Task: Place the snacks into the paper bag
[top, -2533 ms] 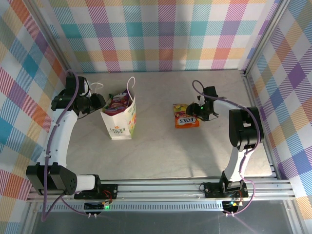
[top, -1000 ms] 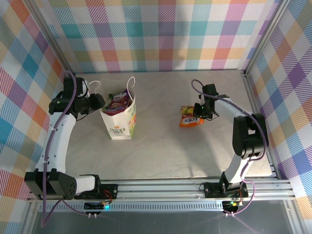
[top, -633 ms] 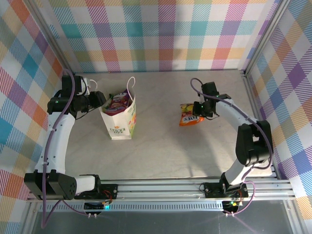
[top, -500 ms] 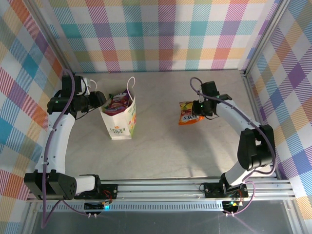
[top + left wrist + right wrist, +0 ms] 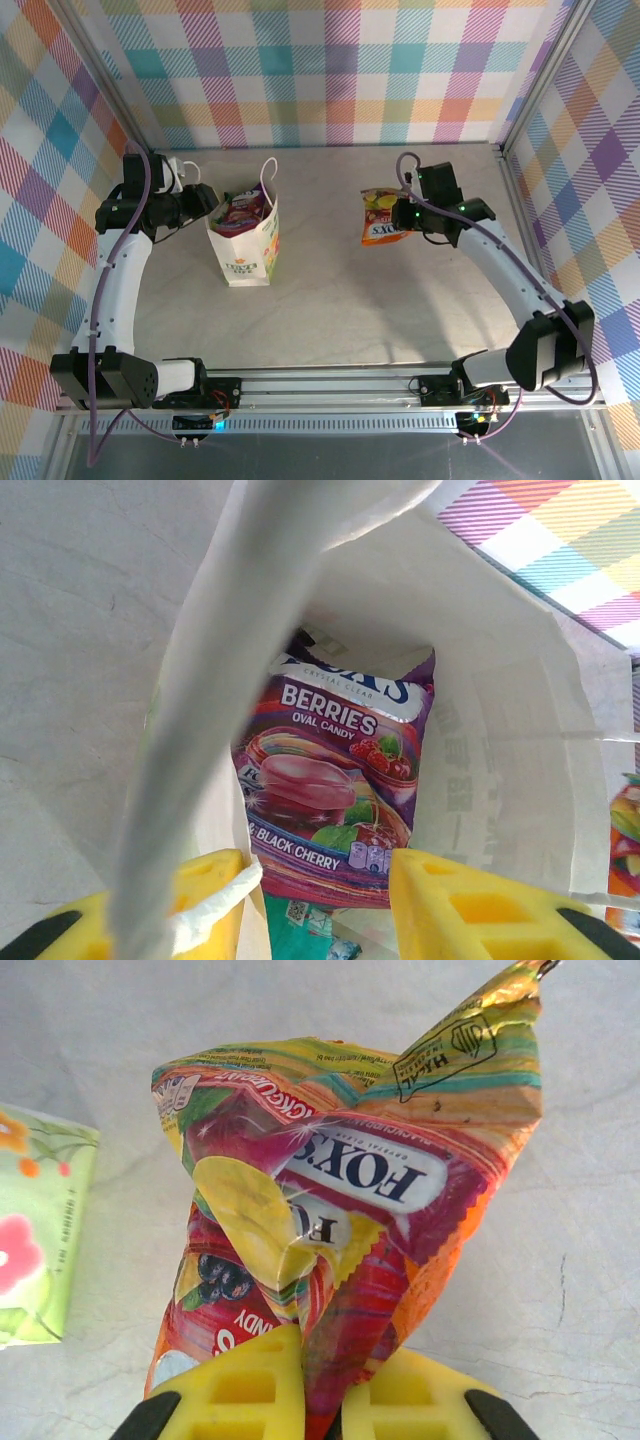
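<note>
The paper bag (image 5: 248, 245) is standing upright on the grey table (image 5: 330, 310), left of the middle, with its mouth gaping toward the ceiling and 2 white cord handles (image 5: 268, 172) sticking up at the far side. A purple berry packet (image 5: 240, 209) is sitting inside it, label up; through the left wrist camera I am reading "BERRIES" on that packet (image 5: 335, 780), which is leaning against the bag's inner wall (image 5: 500, 730).

The left gripper (image 5: 203, 198) is reaching in at the bag's left rim. Its 2 yellow fingers (image 5: 470, 910) are standing well apart, roughly half spread, and the berry packet is showing in the gap between them. A blurred strip of the bag's paper is crossing in front of the other finger, but nothing is being pinched.

Over on the right, well apart from the bag, the right gripper (image 5: 405, 215) is clamping down on an orange snack packet (image 5: 383, 217). From the right wrist view the fingers (image 5: 230, 1390) are squeezing together on the packet's lower edge, and the crumpled foil (image 5: 340, 1190) is bunching and hanging away from them over the table. A corner of the bag's green printed side (image 5: 35, 1240) is showing at the left edge there.

Checked walls (image 5: 330, 70) are closing in the table on 3 sides.
</note>
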Robot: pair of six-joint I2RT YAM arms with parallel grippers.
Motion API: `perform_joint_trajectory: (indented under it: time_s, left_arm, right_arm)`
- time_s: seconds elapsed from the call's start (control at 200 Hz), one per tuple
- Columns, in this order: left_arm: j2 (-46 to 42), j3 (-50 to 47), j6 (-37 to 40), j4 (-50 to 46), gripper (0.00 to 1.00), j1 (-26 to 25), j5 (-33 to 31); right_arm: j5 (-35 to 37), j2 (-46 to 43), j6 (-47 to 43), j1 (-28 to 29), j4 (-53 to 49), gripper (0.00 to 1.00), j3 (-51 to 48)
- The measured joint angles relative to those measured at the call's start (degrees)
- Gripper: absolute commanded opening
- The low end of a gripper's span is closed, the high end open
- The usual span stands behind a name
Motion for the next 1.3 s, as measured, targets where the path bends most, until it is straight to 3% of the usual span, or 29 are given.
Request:
perform_joint_trajectory:
  time_s: [0.455,1.3]
  left_arm:
    - [-0.59,-2.21,-1.31,2.21,0.42,0.76,0.33]
    - [-3.48,-2.51,-1.05,2.03,0.43,1.31,0.28]
  right_arm:
    - [-0.63,-5.77,2.89,6.78,-0.22,0.06,3.91]
    - [1.31,-2.78,2.1,21.73,-0.31,0.05,17.77]
